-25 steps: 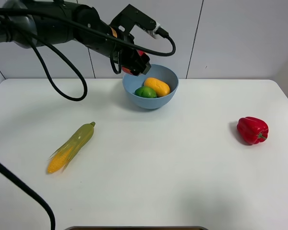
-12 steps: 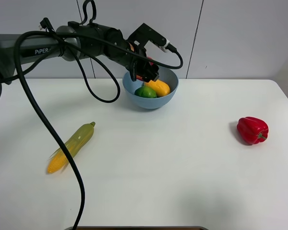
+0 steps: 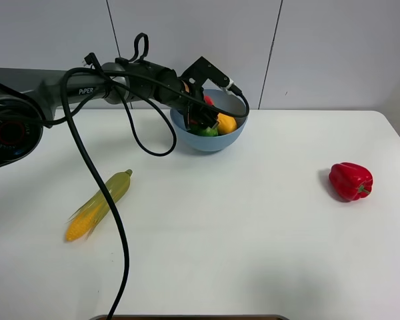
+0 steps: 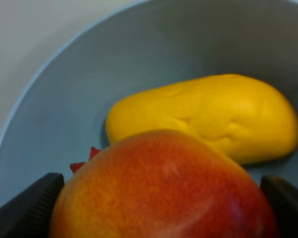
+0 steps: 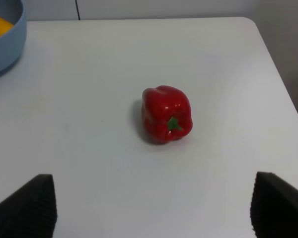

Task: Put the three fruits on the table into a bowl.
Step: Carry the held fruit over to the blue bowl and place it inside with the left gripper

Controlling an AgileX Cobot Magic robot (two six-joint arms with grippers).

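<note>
The light-blue bowl (image 3: 221,141) stands at the back middle of the white table (image 3: 240,227). In it lie the yellow-orange mango (image 3: 227,123) and the green lime (image 3: 205,132), which the arm mostly hides. My left gripper (image 3: 207,111) is down inside the bowl, shut on the red apple-like fruit (image 3: 208,100). In the left wrist view the red fruit (image 4: 164,188) sits between the two fingers (image 4: 30,208), just in front of the mango (image 4: 208,119), inside the bowl. My right gripper (image 5: 151,203) is open and empty above the table; it does not show in the exterior view.
A green-husked corn cob (image 3: 99,203) lies on the left of the table. A red bell pepper (image 3: 351,181) lies at the right, and it also shows in the right wrist view (image 5: 167,120). The bowl's rim (image 5: 7,47) shows at that view's corner.
My left gripper has moved from above the bowl's back left rim down into the bowl, carrying the red fruit. The corn, the pepper and the bowl have not moved.
</note>
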